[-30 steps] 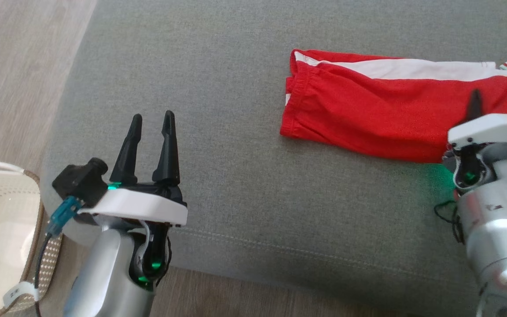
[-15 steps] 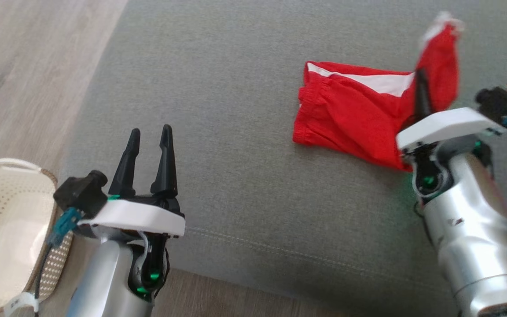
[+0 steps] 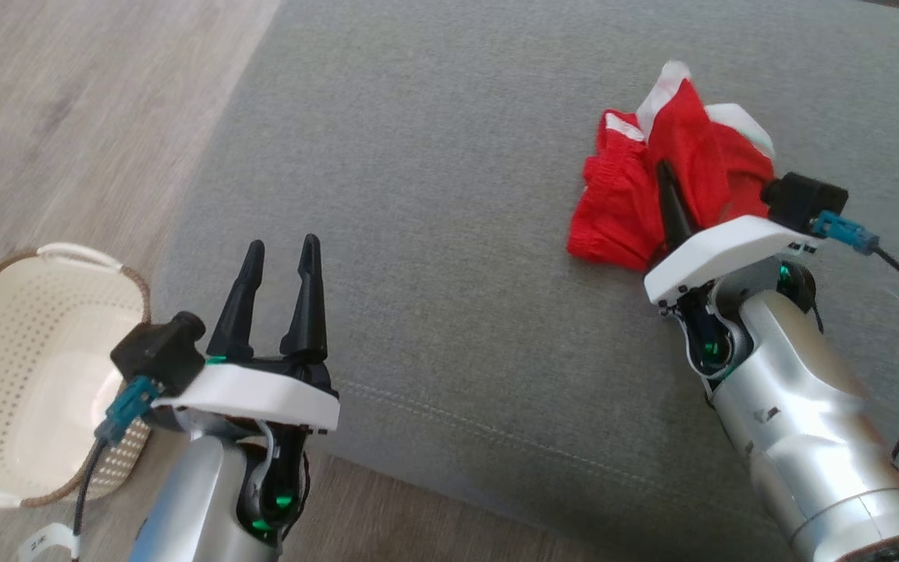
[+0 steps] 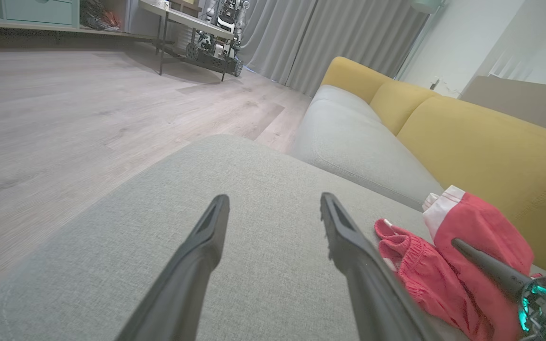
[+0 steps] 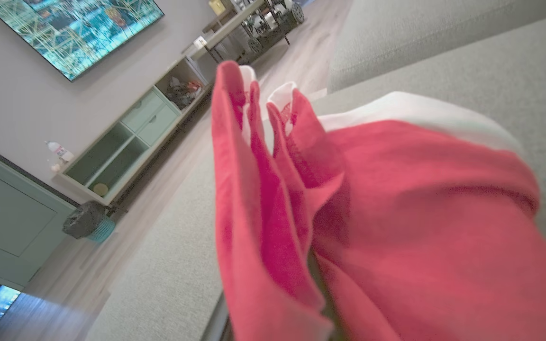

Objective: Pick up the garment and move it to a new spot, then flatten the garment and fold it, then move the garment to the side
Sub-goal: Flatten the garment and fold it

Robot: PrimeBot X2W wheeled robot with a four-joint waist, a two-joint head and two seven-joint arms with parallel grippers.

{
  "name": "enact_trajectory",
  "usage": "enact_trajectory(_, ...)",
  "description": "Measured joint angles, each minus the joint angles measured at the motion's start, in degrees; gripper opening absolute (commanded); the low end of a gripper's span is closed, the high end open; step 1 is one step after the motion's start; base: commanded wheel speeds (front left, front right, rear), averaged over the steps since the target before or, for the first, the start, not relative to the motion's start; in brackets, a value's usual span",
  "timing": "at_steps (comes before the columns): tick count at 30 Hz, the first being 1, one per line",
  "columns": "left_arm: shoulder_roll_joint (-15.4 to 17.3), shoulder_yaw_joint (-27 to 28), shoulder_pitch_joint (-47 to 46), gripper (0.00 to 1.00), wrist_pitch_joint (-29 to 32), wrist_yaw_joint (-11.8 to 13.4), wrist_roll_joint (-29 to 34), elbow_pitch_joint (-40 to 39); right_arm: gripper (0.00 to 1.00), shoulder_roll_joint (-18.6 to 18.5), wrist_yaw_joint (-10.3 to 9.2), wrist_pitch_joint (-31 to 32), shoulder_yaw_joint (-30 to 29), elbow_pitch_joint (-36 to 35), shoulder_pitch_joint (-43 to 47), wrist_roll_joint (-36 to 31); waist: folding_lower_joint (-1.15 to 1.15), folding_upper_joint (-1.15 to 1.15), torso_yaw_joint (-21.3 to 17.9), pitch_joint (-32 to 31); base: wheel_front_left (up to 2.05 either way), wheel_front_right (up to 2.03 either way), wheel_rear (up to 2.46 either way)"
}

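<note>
The garment (image 3: 652, 187) is a pair of red shorts with white side stripes, bunched up on the grey sofa seat (image 3: 449, 195) at the right. My right gripper (image 3: 666, 181) is shut on a fold of the garment and lifts that part off the cushion; red cloth (image 5: 330, 227) drapes over its fingers in the right wrist view. The lifted garment (image 4: 453, 246) also shows at the right of the left wrist view. My left gripper (image 3: 282, 257) stands open over the seat's front left part, nothing between its fingers, well left of the garment.
A cream perforated basket (image 3: 28, 375) stands on the wooden floor (image 3: 67, 101) left of the sofa. Yellow back cushions (image 4: 481, 142) rise behind the seat. A TV cabinet (image 5: 126, 142) and a table with equipment (image 4: 197, 28) stand across the room.
The right gripper has pulled the garment's right end up and toward the left, so the flat shorts are now bunched. The camera has shifted too. The left gripper stays open.
</note>
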Motion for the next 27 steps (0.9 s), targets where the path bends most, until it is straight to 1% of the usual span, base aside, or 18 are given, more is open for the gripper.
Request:
enact_trajectory(1, 0.0, 0.0, 0.0, 1.0, 0.0, 0.0, 0.0, 0.0, 0.11, 0.0, 0.0, 0.0, 0.4, 1.0, -0.1, 0.0, 0.0, 0.0, 0.4, 0.1, 0.0, 0.0, 0.0)
enact_trajectory(2, 0.0, 0.0, 0.0, 1.0, 0.0, 0.0, 0.0, 0.0, 0.96, 0.0, 0.0, 0.0, 0.5, 1.9, -0.2, 0.0, 0.0, 0.0, 0.7, 0.2, 0.0, 0.0, 0.0)
enact_trajectory(3, 0.0, -0.1, 0.0, 1.0, 0.0, 0.0, -0.1, 0.1, 1.0, 0.0, 0.0, 0.0, 0.9, 2.7, -0.5, 0.2, 0.0, 0.0, 1.0, 0.3, 0.0, 0.0, 0.0)
enact_trajectory(9, 0.0, -0.5, 0.0, 1.0, 0.0, 0.1, -0.6, 0.4, 1.0, 0.0, 0.0, -0.2, 4.8, 2.3, -2.3, 4.5, 0.0, 0.0, 2.3, 0.8, 0.0, 0.0, 0.0)
enact_trajectory(14, 0.0, -1.0, 0.0, 1.0, 0.0, 0.5, -1.2, 0.4, 1.0, 0.0, 0.0, -0.3, 7.6, 1.8, -2.3, 6.2, 0.0, 0.0, 2.7, 1.4, 0.0, 0.0, 0.0)
enact_trajectory(18, 0.0, -1.7, 0.0, 1.0, 0.0, 0.5, -1.7, 0.4, 1.0, 0.0, 0.0, 0.5, 11.5, 4.0, -2.2, 9.5, 0.0, 0.0, 2.9, 1.8, 0.0, 0.0, 0.0)
enact_trajectory(23, 0.0, -1.8, 0.0, 1.0, 0.0, 0.6, -1.8, 0.5, 1.0, 0.0, 0.0, 0.5, 15.5, 3.8, -2.3, 14.2, 0.0, 0.0, 2.4, 1.9, 0.0, 0.0, 0.0)
enact_trajectory(27, 0.0, -1.5, 0.0, 1.0, 0.0, 0.6, -1.4, 0.7, 1.0, 0.0, 0.0, 0.3, 17.4, 2.8, -2.7, 16.0, 0.0, 0.0, 1.2, 1.4, 0.0, 0.0, 0.0)
